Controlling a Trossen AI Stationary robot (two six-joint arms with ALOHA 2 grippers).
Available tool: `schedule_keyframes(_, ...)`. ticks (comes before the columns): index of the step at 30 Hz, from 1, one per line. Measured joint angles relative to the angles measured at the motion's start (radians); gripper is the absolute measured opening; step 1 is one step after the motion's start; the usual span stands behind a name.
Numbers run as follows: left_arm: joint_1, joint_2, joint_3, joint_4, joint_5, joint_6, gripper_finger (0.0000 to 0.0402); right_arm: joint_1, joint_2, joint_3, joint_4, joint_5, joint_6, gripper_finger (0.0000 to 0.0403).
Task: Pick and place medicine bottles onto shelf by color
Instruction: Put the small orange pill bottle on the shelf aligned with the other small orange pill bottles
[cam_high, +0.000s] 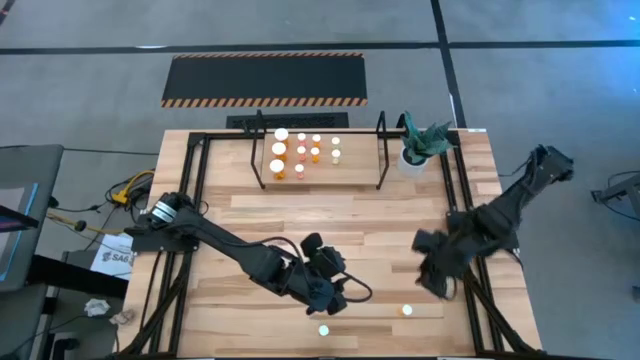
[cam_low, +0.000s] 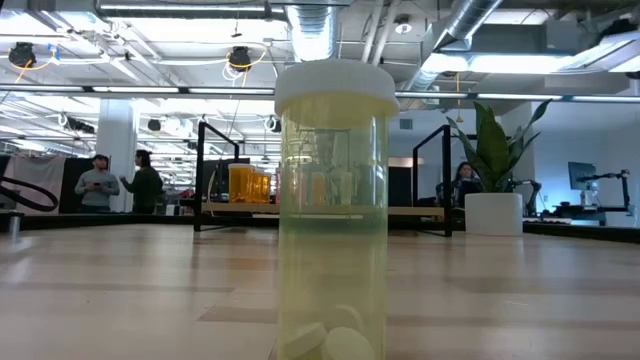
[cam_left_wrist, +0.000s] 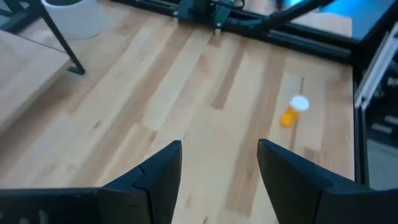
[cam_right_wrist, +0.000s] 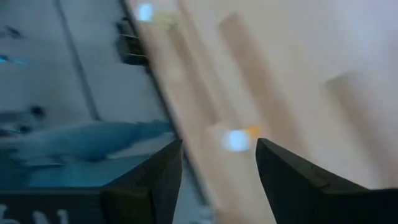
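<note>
The black-barred shelf (cam_high: 320, 150) stands at the table's far middle, and several white-capped bottles (cam_high: 300, 152) stand on its wood floor. An orange bottle (cam_high: 407, 310) and a pale yellow bottle (cam_high: 323, 330) are on the table near its front edge. The pale one stands upright on its base, close in the low view (cam_low: 335, 210). My left gripper (cam_high: 340, 295) is open and empty just beyond the pale bottle. Its wrist view (cam_left_wrist: 219, 162) shows the orange bottle (cam_left_wrist: 293, 111) ahead. My right gripper (cam_high: 432, 283) is open and empty above the orange bottle (cam_right_wrist: 239, 138).
A white pot with a green plant (cam_high: 415, 148) stands at the shelf's right end. A black frame (cam_high: 455, 200) runs along the table's sides. A striped mat (cam_high: 265, 78) lies on the floor beyond the table. People stand in the room behind (cam_low: 120, 182).
</note>
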Motion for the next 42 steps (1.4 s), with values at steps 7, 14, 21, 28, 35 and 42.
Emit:
schedule_keyframes(7, -0.033, -0.043, 0.0, -0.148, 0.001, 0.022, 0.0196, 0.132, 0.146, -0.001, 0.2, 0.013, 0.337, 0.0215)
schedule_keyframes(14, -0.056, -0.047, 0.0, -0.163, 0.005, 0.069, 0.0196, 0.127, 0.307, -0.001, 0.316, -0.111, 0.401, 0.0206)
schedule_keyframes(21, -0.087, -0.047, 0.0, -0.163, 0.003, 0.057, 0.0196, 0.106, 0.4, -0.001, 0.239, -0.119, 0.377, 0.0213)
schedule_keyframes(28, -0.105, -0.047, 0.0, -0.161, -0.005, 0.001, 0.0196, 0.09, 0.387, -0.001, 0.129, -0.093, 0.366, 0.0225)
schedule_keyframes(35, -0.106, -0.047, -0.001, -0.155, -0.014, -0.021, 0.0196, 0.088, 0.436, -0.001, 0.157, -0.09, 0.329, 0.0227)
schedule_keyframes(42, -0.106, -0.047, -0.001, -0.16, -0.014, -0.021, 0.0196, 0.083, 0.497, -0.001, 0.171, -0.094, 0.306, 0.0227)
